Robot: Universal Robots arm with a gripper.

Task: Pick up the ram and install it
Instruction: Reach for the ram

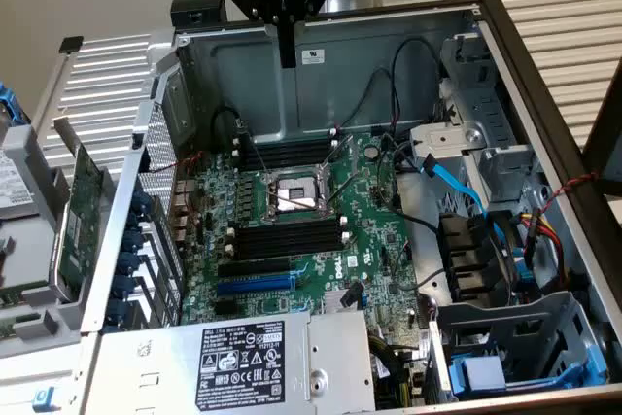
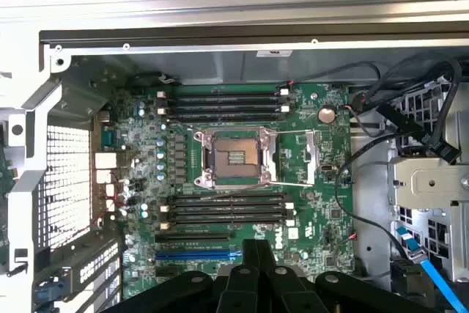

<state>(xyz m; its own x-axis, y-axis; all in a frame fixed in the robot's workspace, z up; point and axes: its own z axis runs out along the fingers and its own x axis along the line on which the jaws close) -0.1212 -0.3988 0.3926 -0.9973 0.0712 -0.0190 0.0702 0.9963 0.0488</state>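
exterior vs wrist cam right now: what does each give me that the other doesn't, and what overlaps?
Exterior view adds: the green card outside the case on the exterior view's left, the labelled power supply, the blue drive bracket, and the gripper hanging above the open case.
Wrist view adds: a straight-down look into the processor socket.
Shared: the motherboard, both banks of memory slots, the blue slot, the blue cable, and the gripper with its fingers shut.
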